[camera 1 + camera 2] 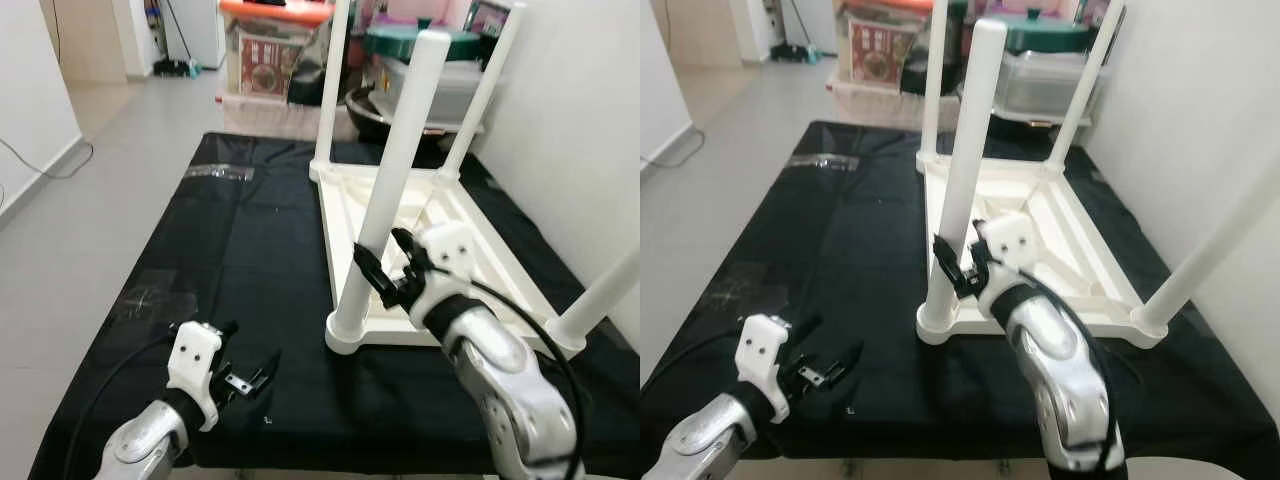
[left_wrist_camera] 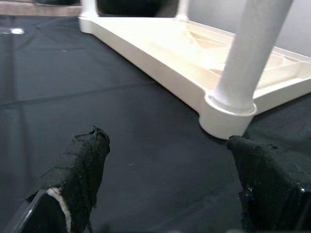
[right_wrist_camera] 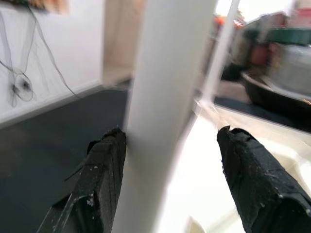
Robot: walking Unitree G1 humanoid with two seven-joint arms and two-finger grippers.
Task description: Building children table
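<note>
A white children's table (image 1: 480,262) lies upside down on a black cloth (image 1: 240,240), its four round legs pointing up. The near-left leg (image 1: 395,170) stands in its corner socket (image 2: 224,119). My right gripper (image 1: 383,255) is open around this leg low down. In the right wrist view one finger (image 3: 104,170) touches the leg (image 3: 165,97) and the other stands apart. My left gripper (image 1: 250,345) is open and holds nothing. It hangs low over the cloth near the front edge, left of that corner.
Storage boxes and lidded containers (image 1: 275,55) crowd the back edge of the cloth. A white wall (image 1: 580,100) runs close along the right side. Grey floor (image 1: 90,200) lies to the left, with a cable by the far wall.
</note>
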